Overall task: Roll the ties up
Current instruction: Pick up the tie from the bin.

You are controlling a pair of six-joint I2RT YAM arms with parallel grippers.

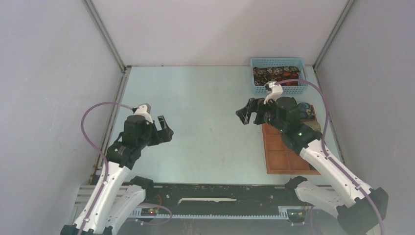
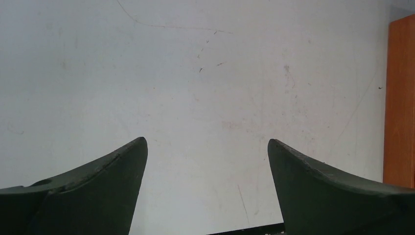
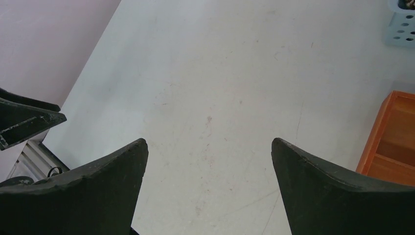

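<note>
The ties [image 1: 274,74] lie bunched in the blue mesh basket [image 1: 258,62] at the table's far right: a dark brown patterned one and a black and red-orange one [image 1: 288,77]. My right gripper [image 1: 246,112] hovers open left of the basket, over bare table. The right wrist view shows the same gripper [image 3: 209,144] with only tabletop between its dark fingers [image 3: 107,181]. My left gripper [image 1: 164,129] hangs open above the table's left half, far from the ties. From the left wrist, the gripper [image 2: 205,144] has nothing between its fingers [image 2: 313,181].
An orange-brown tray of square compartments [image 1: 286,152] lies near the right edge, below the basket, partly under my right arm. Small bluish and olive bundles [image 1: 307,108] sit at its far end. The tray's edge [image 2: 401,98] shows in the left wrist view. Grey walls enclose the table [image 1: 205,98].
</note>
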